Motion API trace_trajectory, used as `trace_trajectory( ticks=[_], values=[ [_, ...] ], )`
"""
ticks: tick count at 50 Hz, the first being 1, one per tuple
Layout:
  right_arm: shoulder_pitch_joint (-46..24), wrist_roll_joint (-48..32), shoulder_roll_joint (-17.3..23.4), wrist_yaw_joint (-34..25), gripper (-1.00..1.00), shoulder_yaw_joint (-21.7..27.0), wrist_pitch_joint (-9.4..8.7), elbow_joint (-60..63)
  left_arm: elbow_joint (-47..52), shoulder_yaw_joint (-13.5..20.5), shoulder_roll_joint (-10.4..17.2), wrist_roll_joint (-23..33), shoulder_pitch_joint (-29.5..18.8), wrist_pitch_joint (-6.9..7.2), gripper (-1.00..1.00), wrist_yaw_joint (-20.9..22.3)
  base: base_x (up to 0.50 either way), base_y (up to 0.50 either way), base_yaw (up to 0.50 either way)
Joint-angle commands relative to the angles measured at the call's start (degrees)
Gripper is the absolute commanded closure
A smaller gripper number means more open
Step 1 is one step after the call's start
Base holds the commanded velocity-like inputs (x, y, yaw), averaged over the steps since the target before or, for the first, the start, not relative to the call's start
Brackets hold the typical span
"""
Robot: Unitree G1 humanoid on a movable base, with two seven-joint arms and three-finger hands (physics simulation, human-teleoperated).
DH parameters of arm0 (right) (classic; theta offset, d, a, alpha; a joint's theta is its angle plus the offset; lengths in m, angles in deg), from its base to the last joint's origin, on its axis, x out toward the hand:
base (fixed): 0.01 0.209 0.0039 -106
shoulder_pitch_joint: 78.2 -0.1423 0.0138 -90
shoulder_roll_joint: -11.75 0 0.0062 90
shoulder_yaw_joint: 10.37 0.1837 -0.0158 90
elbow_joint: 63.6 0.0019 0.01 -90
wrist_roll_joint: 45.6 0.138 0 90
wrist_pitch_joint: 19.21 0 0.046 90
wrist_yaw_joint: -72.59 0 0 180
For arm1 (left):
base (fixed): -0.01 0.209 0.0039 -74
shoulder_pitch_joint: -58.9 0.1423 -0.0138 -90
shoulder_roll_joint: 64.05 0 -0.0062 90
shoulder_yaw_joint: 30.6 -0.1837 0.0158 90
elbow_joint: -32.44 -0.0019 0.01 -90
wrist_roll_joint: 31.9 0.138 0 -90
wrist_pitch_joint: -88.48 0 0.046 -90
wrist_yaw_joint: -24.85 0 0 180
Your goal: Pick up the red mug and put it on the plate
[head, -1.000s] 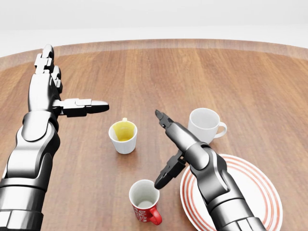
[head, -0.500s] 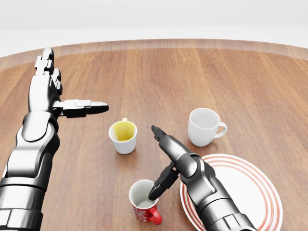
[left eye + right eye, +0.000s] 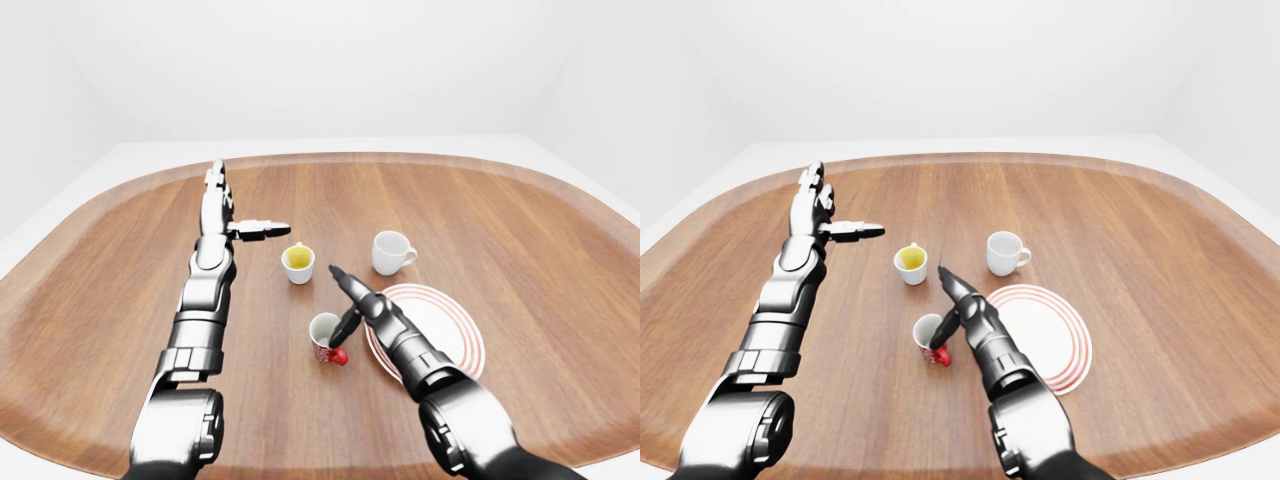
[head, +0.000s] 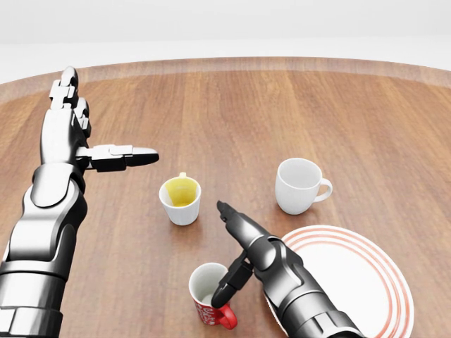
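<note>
Head view, nearest the bottom edge: the red mug (image 4: 210, 298) stands upright on the table (image 4: 268, 113) just beside the striped plate (image 4: 366, 282), and the right hand (image 4: 236, 243) hangs over it unclenched, one finger dipping at the rim, another pointing up the view, nothing gripped yet. That looks like the reach-to-grasp step; next the fingers need to close round the mug's wall before lifting it rightward onto the plate. Farther up stand a yellow-lined cup (image 4: 180, 200) and a white mug (image 4: 299, 185), and the left hand (image 4: 84, 144) is spread wide, idle.
</note>
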Motion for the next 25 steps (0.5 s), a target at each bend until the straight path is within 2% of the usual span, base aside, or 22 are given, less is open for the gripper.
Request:
trace_trajectory(
  ticks=[1,25],
  values=[
    [-0.88,-0.45,-1.14,1.56,-1.0,-0.22,0.13,-4.52,0.63,0.23,0.29,-0.25,0.04,0.0,-1.0,0.08,0.0,0.0,0.0],
    [-1.44,-1.87,-3.14,2.37,-1.0,-0.66,0.72,-7.26,0.83,0.07,0.08,-0.61,-0.1,0.0,-1.0,0.32,0.0,0.0,0.0]
  ],
)
